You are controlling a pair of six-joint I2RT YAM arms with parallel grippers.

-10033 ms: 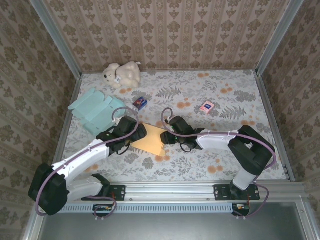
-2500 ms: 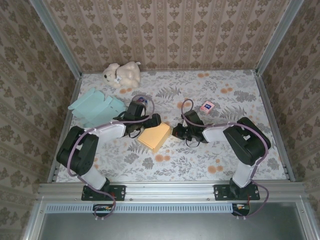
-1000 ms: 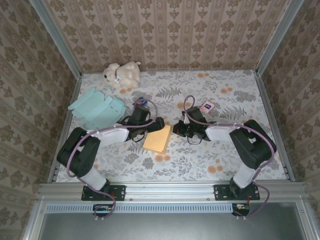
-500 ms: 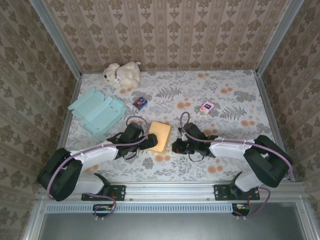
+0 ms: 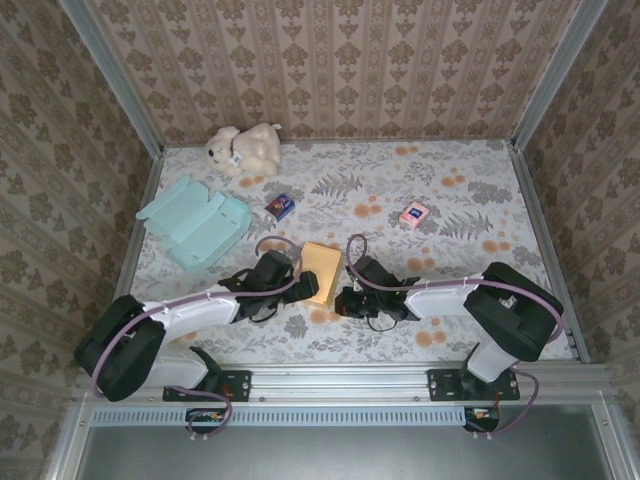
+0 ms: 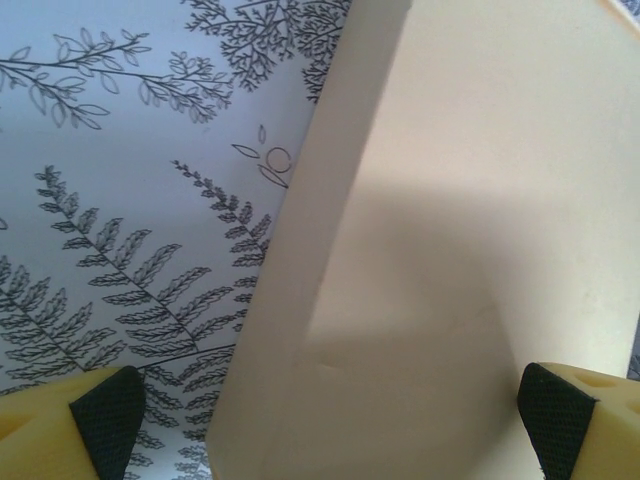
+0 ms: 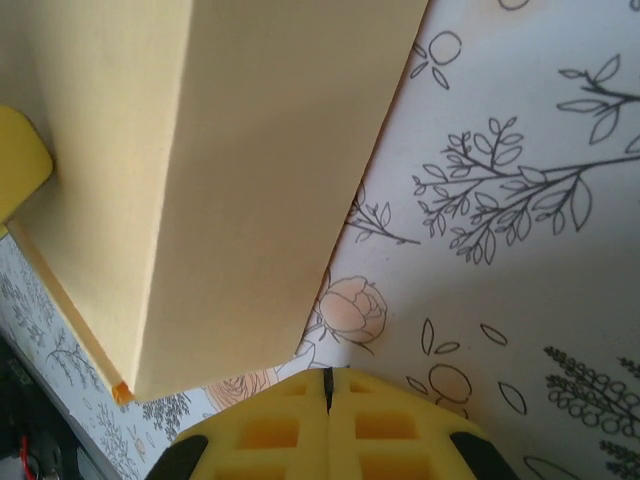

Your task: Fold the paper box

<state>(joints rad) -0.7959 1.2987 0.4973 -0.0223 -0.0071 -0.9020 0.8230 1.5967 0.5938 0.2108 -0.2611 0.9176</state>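
Box (image 5: 320,272) lies flat toward the tabletop's (image 5: 450,210) near edge, about mid-width, between the two grippers. Thin card by the look of it: light, with creased panels that flex, likely to crush under a hard pinch and smooth enough to skid. A fold edge looks the best hold. Wide apart go the left gripper (image 5: 296,284) pads (image 6: 105,412), either side of the box end. The right gripper (image 5: 344,299) is clenched on nothing, just beside the near corner.

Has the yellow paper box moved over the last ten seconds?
Yes: the yellow paper box has turned and shifted slightly right, judged against the small blue box.
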